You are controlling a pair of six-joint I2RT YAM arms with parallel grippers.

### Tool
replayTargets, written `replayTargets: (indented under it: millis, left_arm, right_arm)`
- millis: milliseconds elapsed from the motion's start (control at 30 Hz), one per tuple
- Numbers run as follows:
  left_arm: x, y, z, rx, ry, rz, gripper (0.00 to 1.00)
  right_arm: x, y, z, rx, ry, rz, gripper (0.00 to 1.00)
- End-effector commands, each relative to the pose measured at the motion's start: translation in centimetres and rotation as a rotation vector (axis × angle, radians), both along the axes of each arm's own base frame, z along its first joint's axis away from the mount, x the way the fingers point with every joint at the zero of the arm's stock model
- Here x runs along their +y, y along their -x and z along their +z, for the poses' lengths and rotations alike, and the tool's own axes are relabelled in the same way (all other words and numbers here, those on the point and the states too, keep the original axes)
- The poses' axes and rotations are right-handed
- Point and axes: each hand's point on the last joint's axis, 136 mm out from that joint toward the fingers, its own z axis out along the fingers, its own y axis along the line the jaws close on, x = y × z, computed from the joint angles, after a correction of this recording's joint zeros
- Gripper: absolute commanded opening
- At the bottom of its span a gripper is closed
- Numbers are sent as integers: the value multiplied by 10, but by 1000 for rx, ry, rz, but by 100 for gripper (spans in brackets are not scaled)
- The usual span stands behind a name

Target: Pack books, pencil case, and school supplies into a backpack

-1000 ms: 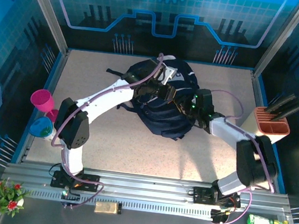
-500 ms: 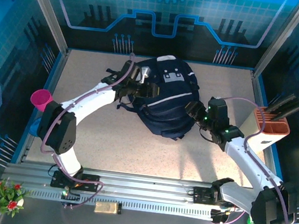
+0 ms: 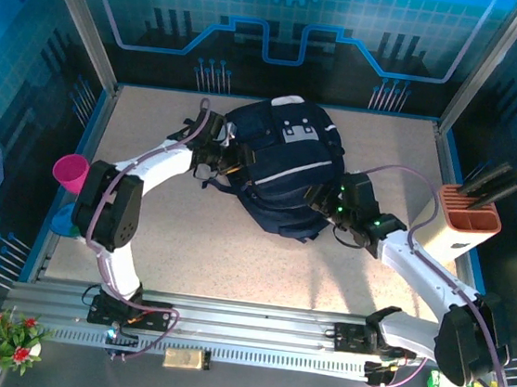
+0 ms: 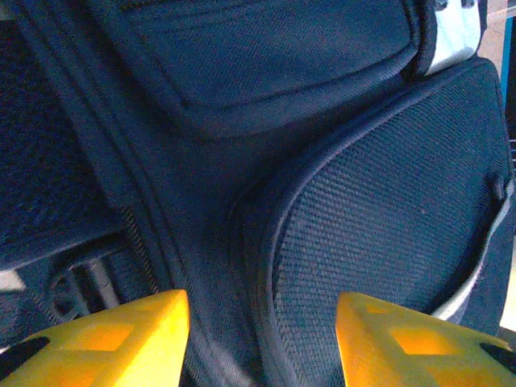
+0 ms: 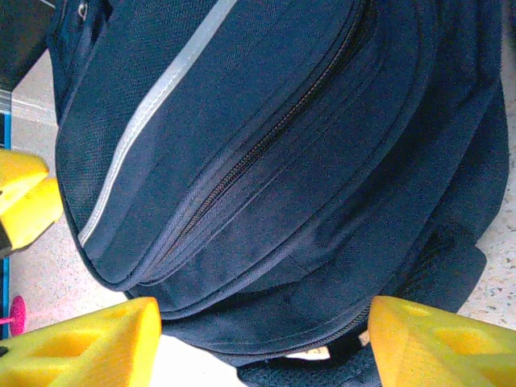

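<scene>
Navy fabric backpack (image 3: 286, 155) lies on the speckled worktop (image 3: 188, 241), toward the far middle. White-grey patches face up and a pale stripe (image 3: 289, 171) runs across it. Black straps trail off its left side.

Left claw (image 3: 231, 161) sits at the backpack's left edge, among the straps. Wrist view: both yellow fingers (image 4: 121, 334) stand apart, with dark mesh and a padded seam showing between them. Nothing is pinched, so the claw is open.

Right claw (image 3: 321, 201) sits at the backpack's near right edge, right up against the fabric. Wrist view: yellow fingers (image 5: 89, 343) are spread wide, with the bulging lower side of the bag across the gap. Claw open, gripping nothing. A zip (image 5: 266, 137) runs diagonally across the panel, with its teeth closed along the stretch that shows. A grey stripe (image 5: 145, 121) lies beside it.

Pink cup (image 3: 71, 172) stands at the left edge of the worktop, well apart from the bag. Beige holder (image 3: 461, 221) with black handles stands at the right edge.
</scene>
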Motion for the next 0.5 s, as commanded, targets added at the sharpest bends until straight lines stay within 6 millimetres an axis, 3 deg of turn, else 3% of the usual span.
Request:
replayTargets:
  millis: [0,133,367,467]
  left_arm:
    - [-9,-7,8,10,58,-34,49]
    - [-17,-7,6,25,95,-63,40]
    - [-38,4,4,79,215,-108,12]
    - [-51,11,7,98,249,-116,6]
  right_arm:
    - [11,-9,18,-45,-11,14,69]
    - [19,-9,16,-43,-5,34,69]
    - [33,-10,11,-24,30,72,69]
    - [38,-9,12,-27,56,77,68]
